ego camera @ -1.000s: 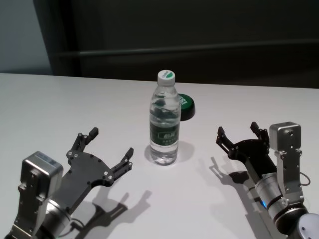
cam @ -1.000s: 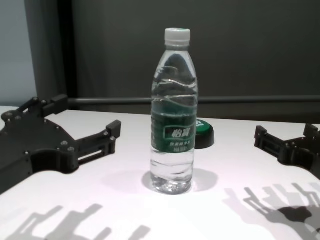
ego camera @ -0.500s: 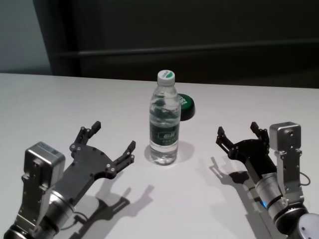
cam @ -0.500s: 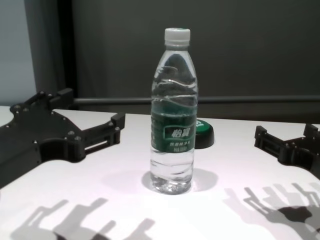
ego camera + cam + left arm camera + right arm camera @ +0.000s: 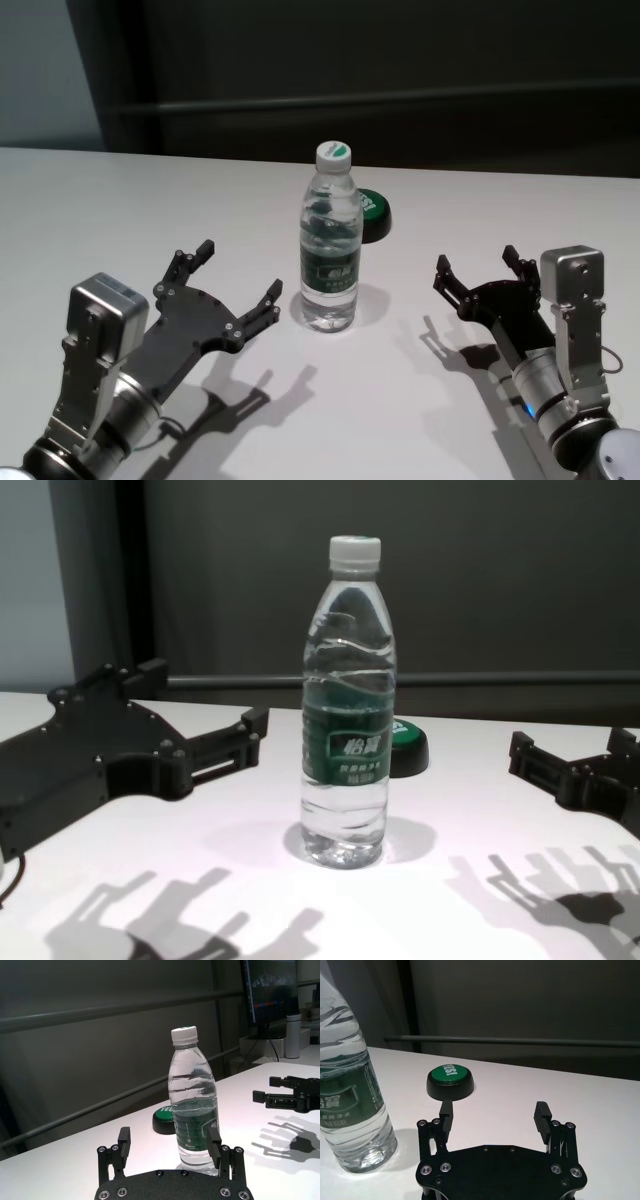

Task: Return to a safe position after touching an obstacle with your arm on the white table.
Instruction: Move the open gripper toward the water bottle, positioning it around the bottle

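A tall clear water bottle (image 5: pixel 329 240) — the obstacle — stands upright near the middle of the white table (image 5: pixel 90 205), its long axis vertical, white cap on top and a dark green label around its waist. Just behind it, toward the robot's right, sits a low round black disc with a green top (image 5: pixel 374 215).

The left gripper (image 5: pixel 238 283) hovers above the table on the bottle's left side, fingers spread wide and holding nothing. The inner fingertip (image 5: pixel 272 291) lies close beside the bottle's lower body, with a narrow gap between them in the head view; in the left wrist view that finger overlaps the label, so contact cannot be ruled out. The bottle lies ahead of this gripper and toward the robot's right.

The right gripper (image 5: pixel 478 267) rests low over the table, well apart from the bottle on its right side, fingers also wide and empty.

The left arm is clearly the nearer one. Judging by this, its way out is back and to the left — away from the bottle's side, so the upright bottle is not tipped.
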